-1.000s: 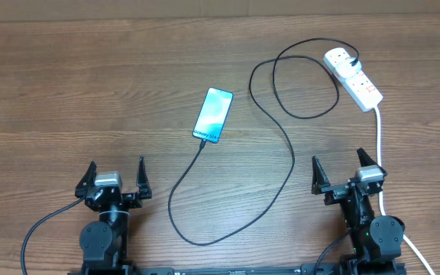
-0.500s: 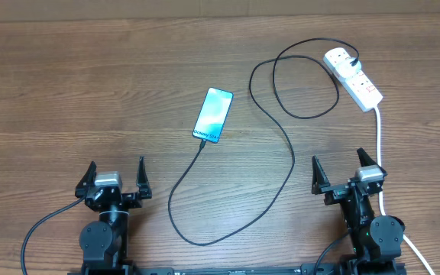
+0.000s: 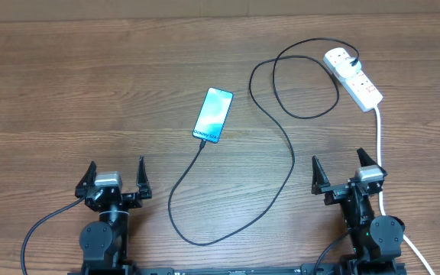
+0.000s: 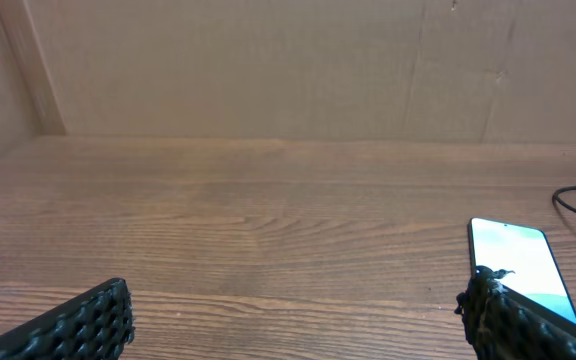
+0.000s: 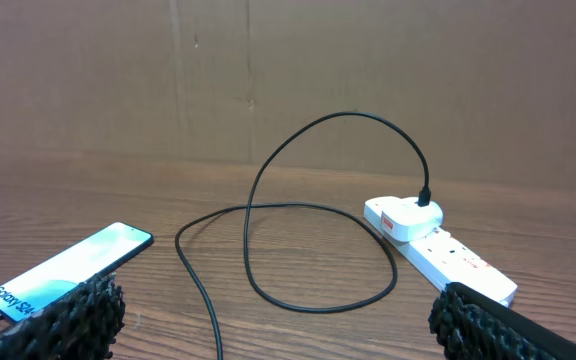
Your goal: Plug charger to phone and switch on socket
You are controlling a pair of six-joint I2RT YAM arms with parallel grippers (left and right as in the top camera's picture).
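Note:
The phone lies mid-table with its blue-cyan screen lit. The charger's thin black cable runs from the phone's near end, loops across the table, and reaches a white plug seated in the white socket strip at the far right. The phone also shows in the left wrist view and the right wrist view. The socket shows in the right wrist view. My left gripper and right gripper are open and empty near the table's front edge, well short of everything.
The strip's thick white cord runs down the right side past my right arm. A brown cardboard wall stands at the back of the wooden table.

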